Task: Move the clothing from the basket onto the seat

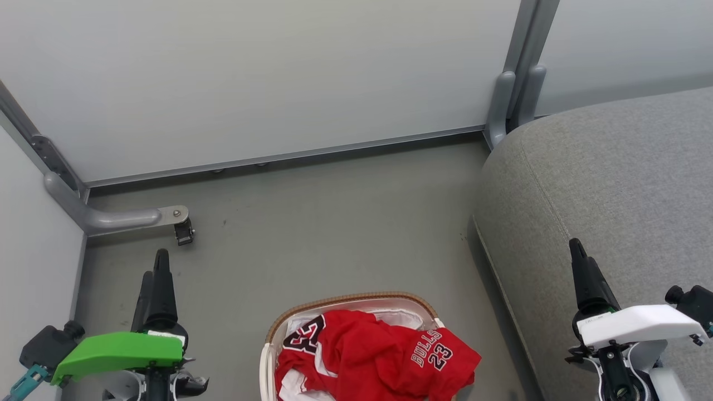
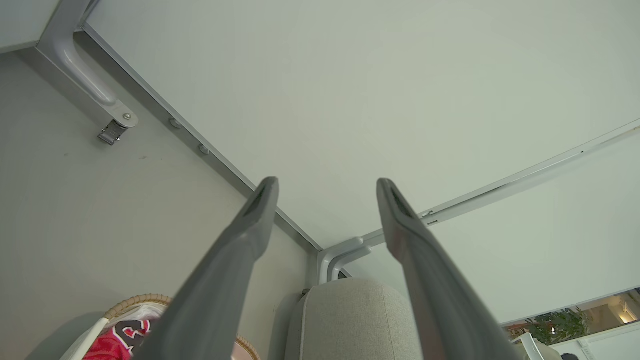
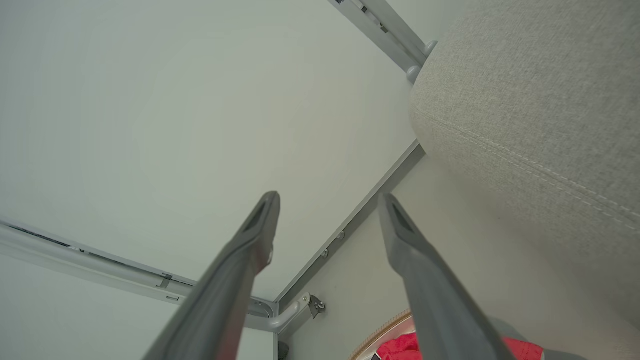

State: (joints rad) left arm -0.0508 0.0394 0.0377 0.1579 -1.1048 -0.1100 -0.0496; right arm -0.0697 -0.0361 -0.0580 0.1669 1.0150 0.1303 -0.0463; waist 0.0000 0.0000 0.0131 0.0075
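Observation:
Red and white clothing [image 1: 379, 356] lettered "BULLS 23" fills the white basket [image 1: 345, 301], which has a brown woven rim and stands on the floor at the bottom middle of the head view. One red piece hangs over the basket's right rim. The grey seat [image 1: 613, 184] rises at the right. My left gripper [image 1: 159, 267] hovers left of the basket, open and empty. My right gripper [image 1: 576, 250] hangs over the seat's near part, open and empty. In the left wrist view the spread fingers [image 2: 250, 220] frame the seat [image 2: 350, 315], with clothing [image 2: 112, 345] at the bottom left. In the right wrist view the seat [image 3: 540, 100] stands beside the fingers [image 3: 260, 225].
Pale partition panels [image 1: 267, 72] with grey metal frames wall in the grey floor [image 1: 312, 239]. A bracket foot with a small caster [image 1: 181, 225] juts onto the floor at the left. An upright post [image 1: 518, 83] stands at the seat's far corner.

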